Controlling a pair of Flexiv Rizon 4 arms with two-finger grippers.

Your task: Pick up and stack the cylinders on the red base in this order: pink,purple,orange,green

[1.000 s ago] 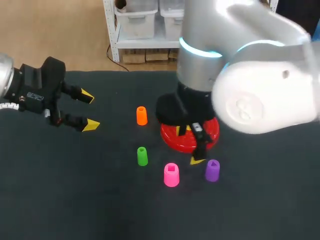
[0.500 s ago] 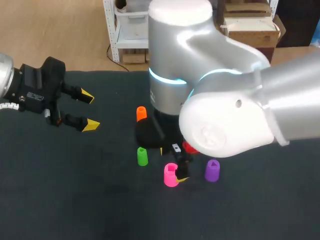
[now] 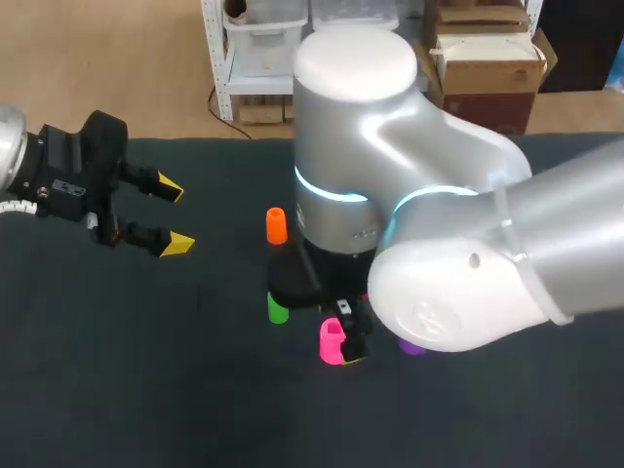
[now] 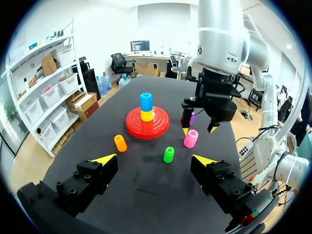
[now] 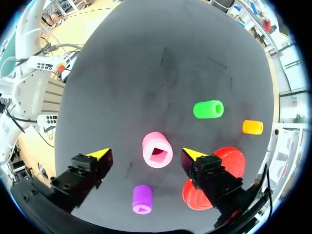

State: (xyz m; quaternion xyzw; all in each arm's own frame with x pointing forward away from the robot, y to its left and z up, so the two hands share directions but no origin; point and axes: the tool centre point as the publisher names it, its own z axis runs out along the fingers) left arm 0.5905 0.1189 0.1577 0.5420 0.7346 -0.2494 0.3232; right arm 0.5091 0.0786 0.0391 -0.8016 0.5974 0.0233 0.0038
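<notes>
**Pink cylinder (image 3: 330, 343) sits between the right gripper's open fingers, not gripped**

- Dark table (image 3: 117, 390) carries everything.
- Right arm (image 3: 370, 146) comes in from 3 o'clock and extends past the middle. In the head view it covers most of the red base (image 4: 160, 127).
- Left gripper (image 3: 174, 214) hangs at the table's 9 o'clock side, fingers spread wide, holding nothing.
- Right gripper (image 5: 146, 154) is over the pink cylinder and spread wide. It has one finger on each side, with a gap on both sides in the right wrist view.
- Red base holds a yellow cylinder (image 4: 146, 115) with a blue cylinder (image 4: 146, 101) on top.
- Pink cylinder stands upright on the table, near the base.
- Head view, relative to the pink cylinder:
  - green cylinder (image 3: 278, 308) at 10 o'clock, near
  - orange cylinder (image 3: 276, 225) at 11 o'clock, farther off
  - purple cylinder (image 5: 142, 199) at 3 o'clock, only a sliver showing under the arm
</notes>
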